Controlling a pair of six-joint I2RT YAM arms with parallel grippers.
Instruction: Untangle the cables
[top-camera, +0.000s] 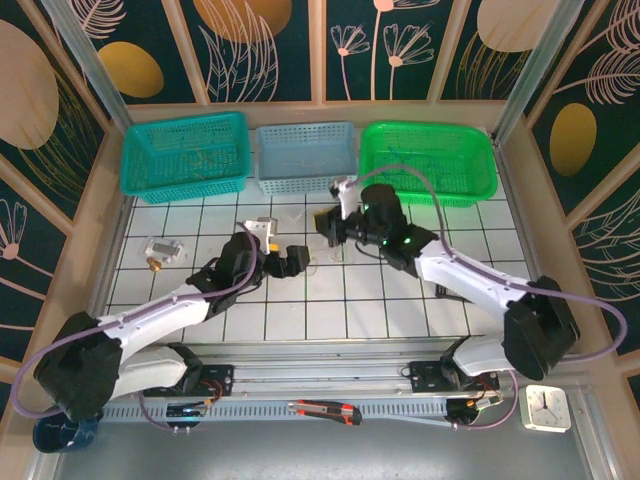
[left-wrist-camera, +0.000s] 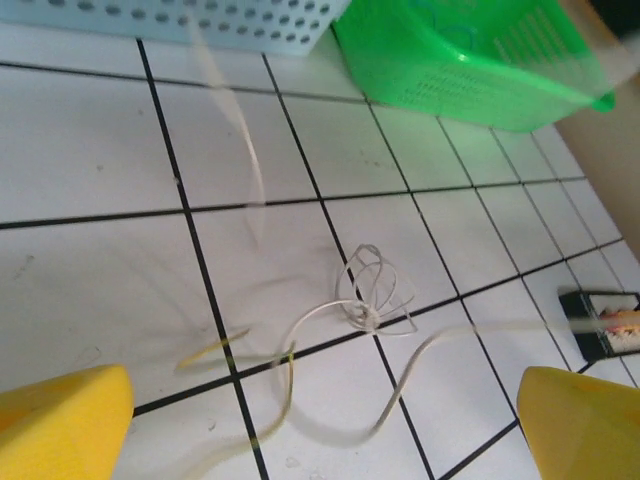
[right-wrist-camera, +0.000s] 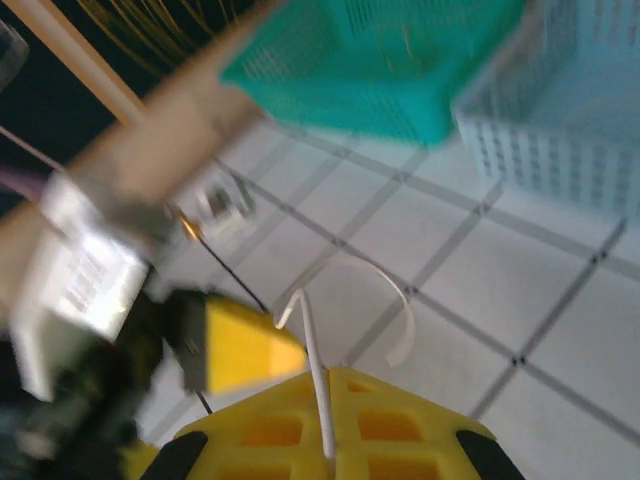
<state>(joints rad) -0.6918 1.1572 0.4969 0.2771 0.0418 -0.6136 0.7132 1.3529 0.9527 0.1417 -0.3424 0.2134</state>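
the cables (left-wrist-camera: 370, 315) lie on the tiled tabletop (left-wrist-camera: 90, 150), well apart from the green basket (left-wrist-camera: 470, 60): a small knot of thin loops with pale tails trailing toward the near edge. one white strand (right-wrist-camera: 312, 350) is clamped in the right jaws, which are pinched together on it. in the right wrist view it comes straight out from between the yellow pads (right-wrist-camera: 270, 440) and arcs over the tiles. the left jaws stand wide apart, well above the tabletop, with the knot ahead of them and nothing gripped. the step in hand looks like a two-point pull, with one strand held and another to be caught. to do it well, bring the left jaws down on a loose tail just beside the knot, not on the knot itself. close fully, since the wire is so thin. then draw the arms apart slowly and low, checking that the loops open rather than cinch. ease off if the held strand starts to slip.
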